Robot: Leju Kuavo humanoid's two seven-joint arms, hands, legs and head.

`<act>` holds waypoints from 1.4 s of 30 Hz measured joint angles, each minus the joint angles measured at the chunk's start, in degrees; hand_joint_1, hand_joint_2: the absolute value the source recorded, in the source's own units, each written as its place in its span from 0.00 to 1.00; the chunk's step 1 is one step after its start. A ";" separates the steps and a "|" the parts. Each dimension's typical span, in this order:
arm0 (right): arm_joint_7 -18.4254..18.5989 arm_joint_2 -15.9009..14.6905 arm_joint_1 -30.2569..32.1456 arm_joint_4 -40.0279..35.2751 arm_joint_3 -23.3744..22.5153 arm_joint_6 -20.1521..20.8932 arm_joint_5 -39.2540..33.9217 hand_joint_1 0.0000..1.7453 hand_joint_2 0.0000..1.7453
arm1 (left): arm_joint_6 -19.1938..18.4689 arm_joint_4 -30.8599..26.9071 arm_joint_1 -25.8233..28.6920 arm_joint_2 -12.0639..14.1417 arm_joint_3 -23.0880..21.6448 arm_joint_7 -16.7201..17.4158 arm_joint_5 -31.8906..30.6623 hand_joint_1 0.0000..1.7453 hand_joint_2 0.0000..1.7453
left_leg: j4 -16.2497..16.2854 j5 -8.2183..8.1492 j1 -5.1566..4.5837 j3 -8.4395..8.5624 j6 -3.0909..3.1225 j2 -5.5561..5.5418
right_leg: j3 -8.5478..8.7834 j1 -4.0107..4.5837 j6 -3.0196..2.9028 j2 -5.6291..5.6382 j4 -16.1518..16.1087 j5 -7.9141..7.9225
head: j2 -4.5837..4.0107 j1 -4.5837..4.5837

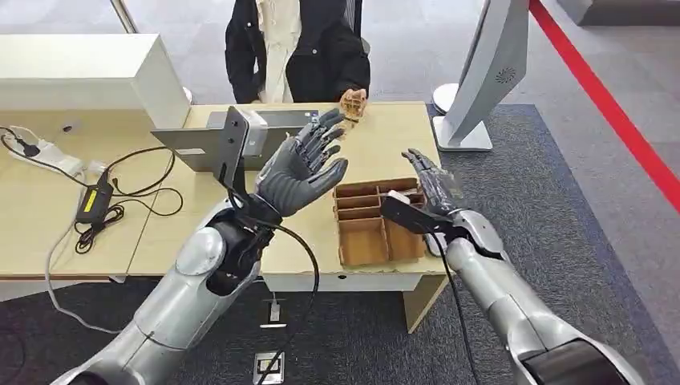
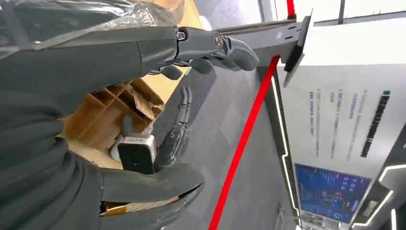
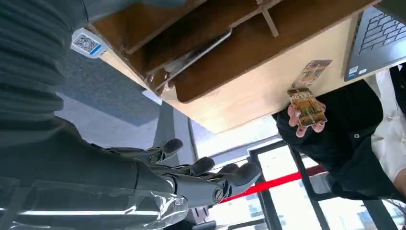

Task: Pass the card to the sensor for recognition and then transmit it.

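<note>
A person's hand holds a brown patterned card [image 1: 353, 103] [image 3: 307, 107] over the far edge of the table. My left hand [image 1: 306, 165] [image 2: 210, 44] is raised palm up, fingers spread and empty, its fingertips well above the card. My right hand [image 1: 429, 183] [image 3: 191, 178] hovers flat and empty, fingers apart, over the right side of a wooden compartment tray [image 1: 365, 241] [image 2: 103, 115] [image 3: 210, 57]. A dark upright camera mount sits on my left wrist.
The person in a dark jacket [image 1: 317, 56] stands behind the table. A white monitor on a stand [image 1: 481, 76] sits at the table's right end. A power strip [image 1: 48, 156], adapter and cables [image 1: 100, 204] lie on the left. A white box [image 1: 88, 72] is at the back left.
</note>
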 joint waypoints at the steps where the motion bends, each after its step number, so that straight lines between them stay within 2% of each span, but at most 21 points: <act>1: -0.13 0.02 -0.01 0.29 0.02 -0.11 -0.09 0.00 1.00 | 0.00 0.04 -0.05 0.00 -0.13 -0.18 0.11 0.00 1.00 | 0.00 0.00 0.00 0.00 0.00 0.00 | 0.00 0.00 0.00 0.00 0.00 0.00 | 0.00 0.00; 14: -0.48 0.24 -0.14 3.06 0.44 -0.20 -0.55 0.00 1.00 | 0.37 0.85 -0.39 0.02 -1.68 -0.42 0.50 0.00 1.00 | 0.00 0.00 0.00 0.00 0.00 0.00 | 0.00 0.00 0.00 0.00 0.00 0.00 | 0.00 0.00; 15: -0.50 0.28 -0.13 3.17 0.46 -0.17 -0.55 0.16 1.00 | 0.42 0.90 -0.39 0.02 -1.68 -0.44 0.53 0.00 1.00 | 0.00 0.00 0.00 0.00 0.00 0.00 | 0.00 0.00 0.00 0.00 0.00 0.00 | 0.00 0.00; 16: -0.50 0.28 -0.14 3.30 0.48 -0.15 -0.55 0.53 1.00 | 0.44 0.90 -0.40 0.02 -1.71 -0.42 0.55 0.00 1.00 | 0.00 0.00 0.00 0.00 0.00 0.00 | 0.00 0.00 0.00 0.00 0.00 0.00 | 0.00 0.00; 17: -0.50 0.28 -0.17 3.43 0.48 -0.13 -0.63 1.00 1.00 | 0.57 0.92 -0.42 0.02 -1.73 -0.42 0.66 0.00 1.00 | 0.00 0.00 0.00 0.00 0.00 0.00 | 0.00 0.00 0.00 0.00 0.00 0.00 | 0.00 0.00; 34: -0.37 0.31 -0.71 4.24 0.77 0.00 -1.79 1.00 1.00 | 3.43 1.07 -2.22 1.38 -4.83 -0.44 3.59 0.00 1.00 | 0.00 0.00 0.00 0.01 0.00 0.01 | 0.00 0.00 0.00 0.00 0.00 0.00 | 0.00 0.00; 39: -0.02 0.28 -0.72 4.28 1.03 -0.13 -2.45 0.94 1.00 | 4.66 1.16 -3.15 1.99 -6.19 -0.72 5.20 0.00 1.00 | 0.00 0.00 0.00 0.01 0.00 0.00 | 0.01 0.00 0.00 0.00 0.01 0.00 | 0.00 0.02; 41: 0.18 0.28 -0.72 4.28 1.22 -0.13 -2.60 1.00 1.00 | 4.83 1.20 -3.35 2.19 -6.69 -0.85 5.33 0.00 1.00 | 0.00 0.00 0.00 0.01 0.00 0.01 | 0.01 0.00 0.00 0.00 0.01 0.00 | 0.00 0.00; 42: 0.31 0.28 -0.73 4.28 1.38 -0.13 -2.71 1.00 1.00 | 4.92 1.20 -3.40 2.27 -6.97 -0.90 5.44 0.00 1.00 | 0.00 0.00 0.00 0.01 0.00 0.01 | 0.01 0.00 0.00 0.00 0.01 0.00 | 0.00 0.00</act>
